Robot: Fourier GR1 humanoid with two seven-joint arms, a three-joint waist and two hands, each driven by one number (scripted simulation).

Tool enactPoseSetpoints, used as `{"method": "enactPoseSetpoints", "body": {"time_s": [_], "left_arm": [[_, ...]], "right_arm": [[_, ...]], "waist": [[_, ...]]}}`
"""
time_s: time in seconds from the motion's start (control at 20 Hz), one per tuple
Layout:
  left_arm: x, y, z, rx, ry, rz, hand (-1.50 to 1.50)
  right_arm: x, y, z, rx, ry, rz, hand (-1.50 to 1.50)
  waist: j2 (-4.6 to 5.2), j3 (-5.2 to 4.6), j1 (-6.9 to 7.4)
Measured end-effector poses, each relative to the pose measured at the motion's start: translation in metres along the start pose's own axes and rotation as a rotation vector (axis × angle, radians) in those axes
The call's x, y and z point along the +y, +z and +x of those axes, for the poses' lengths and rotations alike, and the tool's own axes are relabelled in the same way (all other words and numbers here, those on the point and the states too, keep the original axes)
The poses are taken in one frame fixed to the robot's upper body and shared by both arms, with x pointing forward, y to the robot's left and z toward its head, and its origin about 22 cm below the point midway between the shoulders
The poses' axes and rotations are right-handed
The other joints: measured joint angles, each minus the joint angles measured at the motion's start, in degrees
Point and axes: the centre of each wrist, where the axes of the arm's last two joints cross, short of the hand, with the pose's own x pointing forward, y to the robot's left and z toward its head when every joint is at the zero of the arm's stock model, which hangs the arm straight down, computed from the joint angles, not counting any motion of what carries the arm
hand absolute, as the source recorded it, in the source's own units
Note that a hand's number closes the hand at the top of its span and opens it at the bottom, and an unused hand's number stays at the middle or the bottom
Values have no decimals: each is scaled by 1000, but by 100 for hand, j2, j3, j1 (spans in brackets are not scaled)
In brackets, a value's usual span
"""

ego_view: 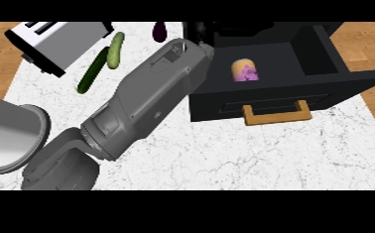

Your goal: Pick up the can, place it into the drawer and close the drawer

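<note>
A yellow and purple can (245, 71) stands upright inside the open black drawer (322, 81), towards its left side. The drawer's tan handle (275, 114) faces the counter's near edge. One grey forearm (150, 93) comes in from the lower left and slants up to the drawer's far left corner. Its black left hand (196, 30) shows only as a dark shape against the black cabinet, up and left of the can and not on it. The fingers are hidden. No right hand shows.
A silver toaster (58, 41) stands at the far left. Beside it lie a light green cucumber (115, 49), a darker one (92, 73) and a dark eggplant (159, 31). A grey round pot (18, 135) sits at the left edge. The counter's white marble top (242, 152) lies below the drawer.
</note>
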Motion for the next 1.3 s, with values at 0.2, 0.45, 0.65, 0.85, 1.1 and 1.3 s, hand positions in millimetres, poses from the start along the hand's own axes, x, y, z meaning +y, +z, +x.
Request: {"method": "enactPoseSetpoints", "body": {"time_s": [0.2,0.45,0.65,0.85,1.1,1.3], "left_arm": [[-1,0,2,-22,25,-5,-150],[-10,2,18,-63,41,-12,-150],[-13,1,25,-87,52,-8,-150],[-15,3,27,-72,66,-15,-150],[-12,2,22,-55,72,-13,-150],[-10,2,25,-41,78,-9,-150]], "right_arm": [[3,-7,6,-80,91,58,-150],[18,-22,15,-159,222,110,-150],[36,-36,20,-196,323,136,-150],[59,-50,19,-207,411,157,-150],[84,-77,7,-218,534,187,-150],[108,-105,-6,-234,611,190,-150]], "waist": [[-7,-1,54],[-6,-1,151],[-11,-4,264],[-39,-8,388],[-51,-9,478],[-76,-10,549]]}}
